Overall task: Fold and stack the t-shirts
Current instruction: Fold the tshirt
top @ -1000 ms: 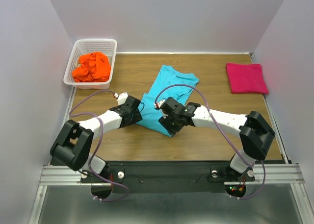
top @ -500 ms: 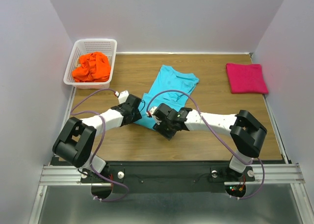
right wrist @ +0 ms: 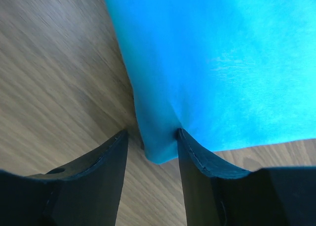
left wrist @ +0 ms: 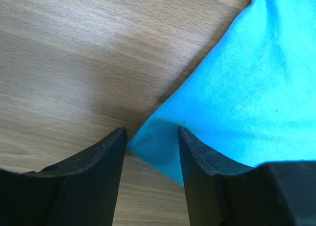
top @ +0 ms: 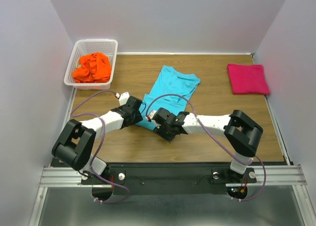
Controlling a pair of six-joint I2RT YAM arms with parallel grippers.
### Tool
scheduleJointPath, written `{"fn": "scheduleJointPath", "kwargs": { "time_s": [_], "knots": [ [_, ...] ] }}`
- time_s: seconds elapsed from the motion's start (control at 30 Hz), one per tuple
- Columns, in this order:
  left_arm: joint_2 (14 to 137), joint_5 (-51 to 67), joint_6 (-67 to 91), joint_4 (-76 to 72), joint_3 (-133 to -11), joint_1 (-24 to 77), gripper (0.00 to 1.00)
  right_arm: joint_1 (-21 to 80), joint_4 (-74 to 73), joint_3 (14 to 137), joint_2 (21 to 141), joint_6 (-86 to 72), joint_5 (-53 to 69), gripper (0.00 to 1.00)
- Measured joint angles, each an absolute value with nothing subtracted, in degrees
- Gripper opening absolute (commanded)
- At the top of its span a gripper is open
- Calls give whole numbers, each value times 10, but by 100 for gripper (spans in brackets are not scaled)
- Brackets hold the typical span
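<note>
Two arms reach in from the near edge and meet over the lower end of the blue shirt (top: 174,83). The left arm lies low and runs right and away from its base. Its wrist is bent so that the left fingers (top: 141,117) come at the shirt's lower left corner. The right arm is folded back at the elbow, and its forearm stretches left across the surface (top: 217,112). It brings the right fingers (top: 164,133) down at the shirt's nearest corner.

Seen from the left wrist, the two fingers stand apart with the pointed corner of the blue cloth (left wrist: 237,87) lying flat between them, not pinched. Seen from the right wrist, the fingers are apart too. They straddle a slightly bunched corner of cloth (right wrist: 222,53) that touches one finger and stops just short of the other.

There are three shirts. The blue one lies spread near the middle of the surface, slanting from far right to near left. The pink shirt (top: 248,78) sits folded into a square at the far right, well apart from the blue one. The orange shirt (top: 92,67) is crumpled inside the one white basket (top: 96,41) at the far left corner.
</note>
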State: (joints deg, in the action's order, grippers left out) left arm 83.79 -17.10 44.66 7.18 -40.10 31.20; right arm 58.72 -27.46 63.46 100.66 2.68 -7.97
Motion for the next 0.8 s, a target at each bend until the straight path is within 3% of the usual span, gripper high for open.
{"fn": "scheduleJointPath", "kwargs": {
  "time_s": [0.17, 0.27, 0.37, 0.4, 0.47, 0.57, 0.8],
  "knots": [
    [844, -177, 444, 76, -405, 320, 50, 594, -259, 627, 1015, 28, -95, 47],
    [846, -177, 444, 76, -405, 323, 38, 599, -249, 620, 1013, 27, -103, 44],
    [848, -174, 449, 74, -405, 327, 16, 604, -243, 617, 1012, 25, -108, 30],
    [849, -173, 449, 74, -405, 327, 10, 605, -239, 615, 1012, 23, -109, 30],
    [850, -170, 453, 71, -405, 330, 1, 605, -236, 613, 1012, 22, -114, 14],
    [850, -170, 455, 72, -406, 330, 0, 608, -234, 611, 1011, 22, -119, 1],
    [832, -164, 454, 120, -409, 333, 0, 608, -266, 602, 980, 6, -58, 0]
  ]
}}
